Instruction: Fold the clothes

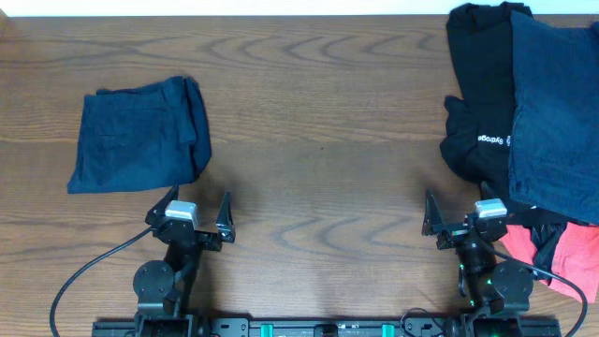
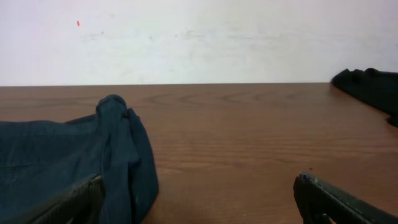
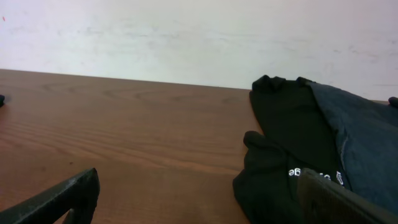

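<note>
Nearest the front edge of the wooden table (image 1: 318,225), two robot arms rested. The left gripper (image 1: 198,198) and the right gripper (image 1: 457,200) both stood spread wide, holding nothing. Farther back on the table's left side, just beyond the left gripper, lay a folded garment (image 1: 140,136), dark blue and squared into a neat rectangle; that piece looked done. On the table's right side, running back to its far edge, sat a loose heap of clothes (image 1: 510,140): a blue cloth (image 1: 557,112) draped over a black shirt (image 1: 477,94), with a red cloth (image 1: 573,260) at the near end. The heap appeared left to fold.
</note>
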Robot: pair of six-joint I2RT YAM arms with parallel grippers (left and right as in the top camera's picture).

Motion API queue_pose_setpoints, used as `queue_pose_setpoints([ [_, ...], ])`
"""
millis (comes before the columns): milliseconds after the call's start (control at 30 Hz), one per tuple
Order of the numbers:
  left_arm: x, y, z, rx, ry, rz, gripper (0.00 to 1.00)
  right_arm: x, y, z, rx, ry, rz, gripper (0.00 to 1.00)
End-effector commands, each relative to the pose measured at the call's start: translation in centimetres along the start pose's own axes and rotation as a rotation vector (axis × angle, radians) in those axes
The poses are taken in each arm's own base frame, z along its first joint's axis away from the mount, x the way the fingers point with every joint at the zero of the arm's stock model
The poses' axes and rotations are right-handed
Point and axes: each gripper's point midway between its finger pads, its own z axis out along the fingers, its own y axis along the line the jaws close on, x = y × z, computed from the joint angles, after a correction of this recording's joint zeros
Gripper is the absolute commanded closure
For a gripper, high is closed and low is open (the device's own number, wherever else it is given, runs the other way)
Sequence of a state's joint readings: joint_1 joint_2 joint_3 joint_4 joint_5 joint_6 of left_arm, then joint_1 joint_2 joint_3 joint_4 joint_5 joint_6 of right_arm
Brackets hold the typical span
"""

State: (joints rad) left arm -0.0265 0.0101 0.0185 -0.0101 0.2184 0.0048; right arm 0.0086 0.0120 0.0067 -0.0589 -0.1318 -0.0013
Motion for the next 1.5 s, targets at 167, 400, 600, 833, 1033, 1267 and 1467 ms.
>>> queue_pose_setpoints([
  [167, 1.5, -0.2, 0.1, 0.016, 0.047, 0.008, 0.02, 0.1, -0.1, 0.0, 0.005, 0.001, 0.005, 0.01],
  [400, 1.5, -0.2, 0.1, 0.015, 0.047, 0.008, 0.02, 0.1, -0.1, 0.0, 0.005, 0.001, 0.005, 0.01],
  [600, 1.3, -0.2, 0.0, 0.014, 0.05, -0.041, 0.02, 0.2, -0.3, 0.0, 0.016, 0.009, 0.006, 0.01],
  [833, 0.2, -0.3, -0.2, 0.008, 0.098, -0.107, 0.02, -0.9, -1.4, -0.1, 0.081, 0.062, 0.011, 0.01],
  [1033, -1.7, -0.3, 0.0, -0.005, 0.184, -0.121, 0.02, -2.4, -1.6, 0.5, 0.085, 0.147, 0.018, 0.01],
  [1267, -3.2, -0.1, 0.4, -0.041, 0.401, -0.156, 0.02, -2.9, -2.2, 2.7, 0.095, 0.364, 0.0, 0.01],
  [1467, -3.4, -0.2, 0.3, -0.065, 0.633, -0.193, 0.02, -2.7, -2.3, 5.6, 0.059, 0.585, -0.021, 0.01],
])
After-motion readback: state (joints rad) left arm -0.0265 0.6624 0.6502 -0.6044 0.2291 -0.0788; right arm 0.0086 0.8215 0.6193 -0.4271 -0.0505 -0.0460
